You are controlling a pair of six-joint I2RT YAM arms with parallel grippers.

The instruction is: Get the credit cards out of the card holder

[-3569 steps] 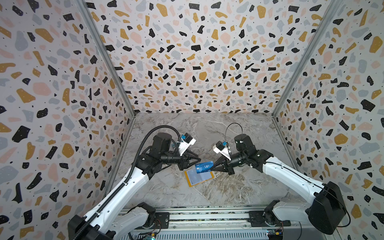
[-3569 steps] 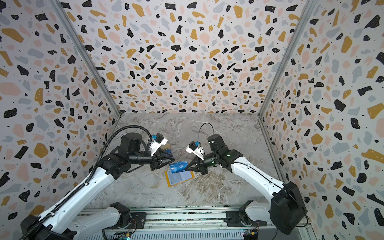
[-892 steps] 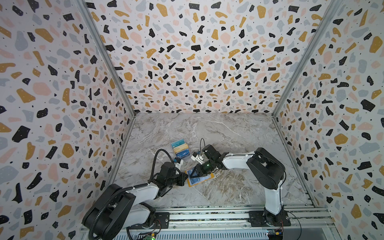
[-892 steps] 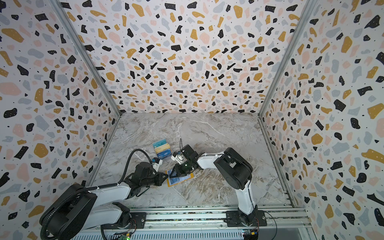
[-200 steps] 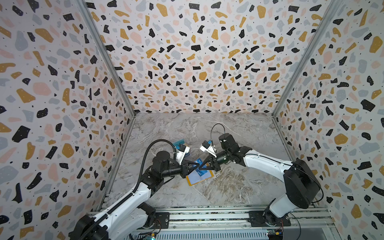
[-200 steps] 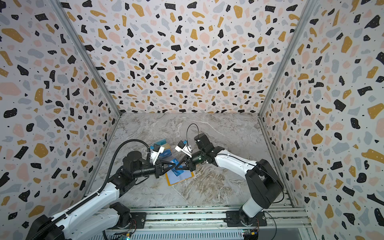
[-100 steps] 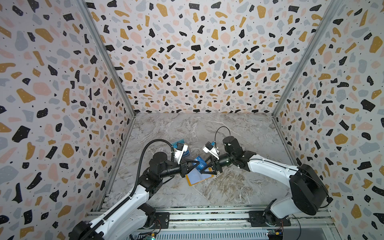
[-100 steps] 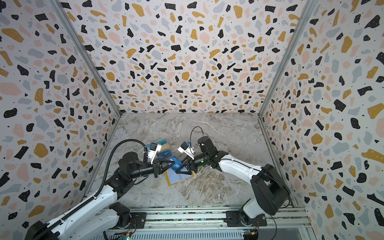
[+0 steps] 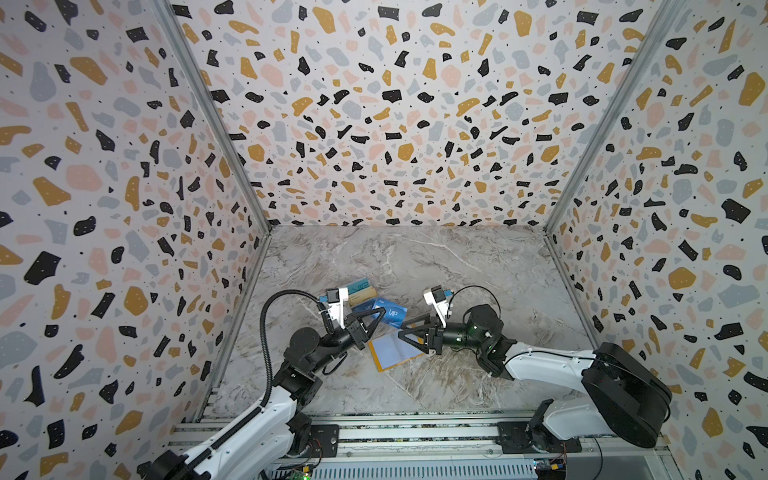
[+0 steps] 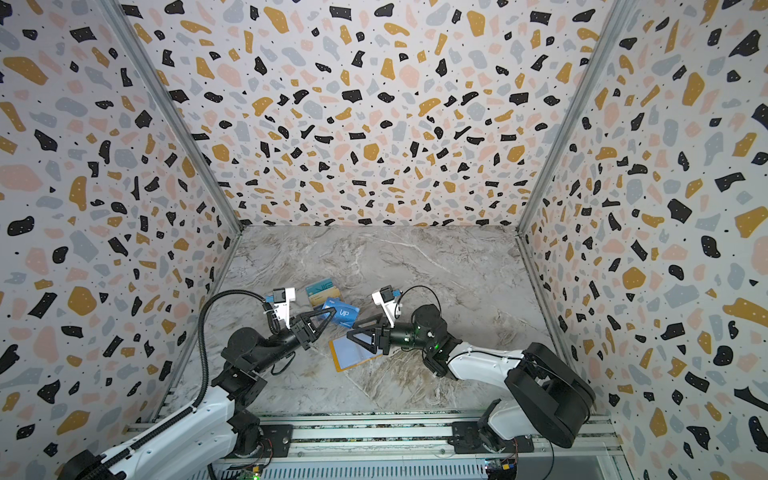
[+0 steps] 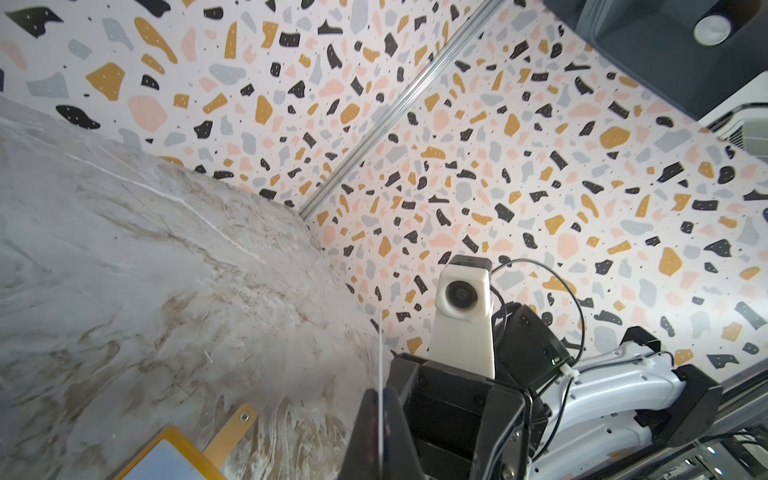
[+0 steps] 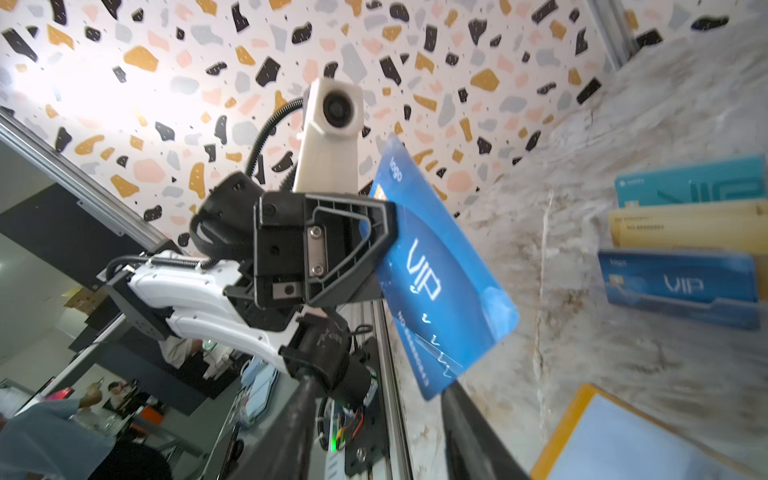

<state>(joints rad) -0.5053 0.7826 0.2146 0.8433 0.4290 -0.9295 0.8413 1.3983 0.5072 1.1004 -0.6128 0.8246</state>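
I see my left gripper (image 11: 379, 419) only as a dark blur cut by the left wrist view's edge. The blue card (image 11: 380, 353) it pinches shows edge-on there, a thin pale line, face hidden, and only a corner of the card holder (image 11: 166, 455) is in frame. In the right wrist view the holder runs off the edge too, and the teal card (image 12: 690, 183), beige card (image 12: 685, 226) and second blue card (image 12: 677, 286) on the bench (image 12: 582, 208) are smeared and clipped, small print unreadable. In both top views my right gripper (image 9: 401, 333) covers part of the holder.
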